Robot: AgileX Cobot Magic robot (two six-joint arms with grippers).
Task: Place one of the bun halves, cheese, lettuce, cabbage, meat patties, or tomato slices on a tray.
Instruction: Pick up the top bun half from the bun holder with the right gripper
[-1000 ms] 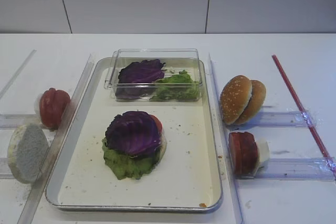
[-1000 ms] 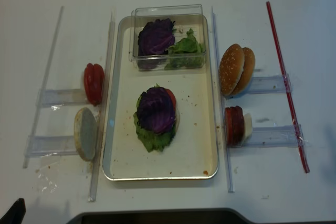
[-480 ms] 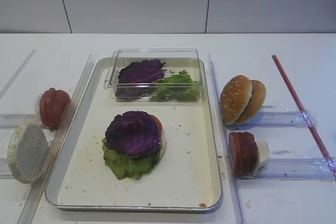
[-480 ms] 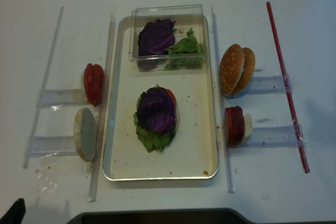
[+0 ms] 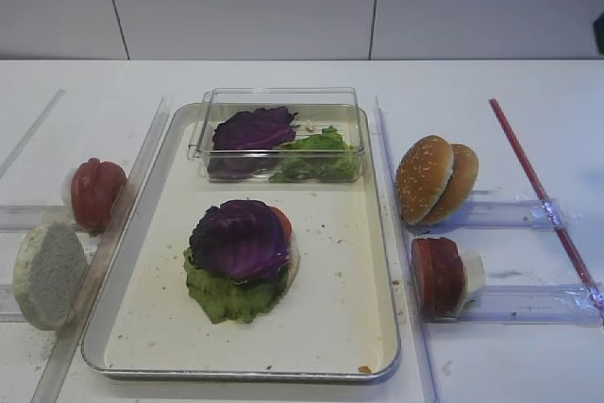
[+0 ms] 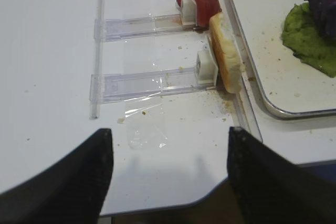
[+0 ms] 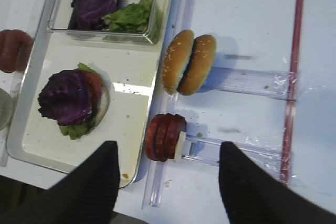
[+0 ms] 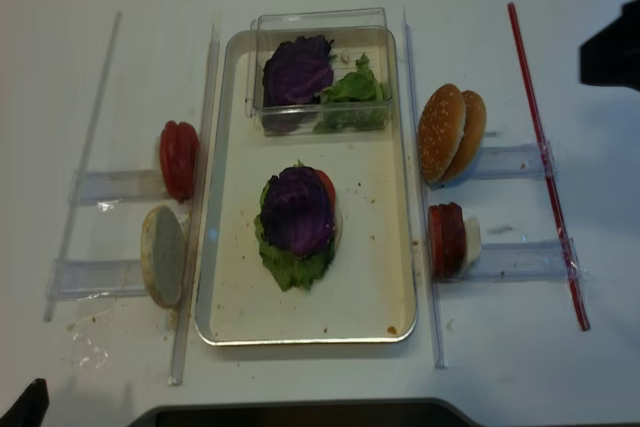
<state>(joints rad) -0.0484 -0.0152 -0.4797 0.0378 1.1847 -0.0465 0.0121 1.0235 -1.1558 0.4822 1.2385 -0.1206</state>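
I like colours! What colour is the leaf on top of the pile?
Dark purple cabbage, clearest in the exterior high view.

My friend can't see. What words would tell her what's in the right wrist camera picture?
A silver tray holds a stack of lettuce, tomato and purple cabbage, behind it a clear box of more leaves. Right of the tray stand two sesame bun halves and red slices; the open claw frames the bottom.

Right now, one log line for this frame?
stack on tray: cabbage over lettuce | sesame bun halves racked right, off tray | right gripper open, empty, high up, right of the buns
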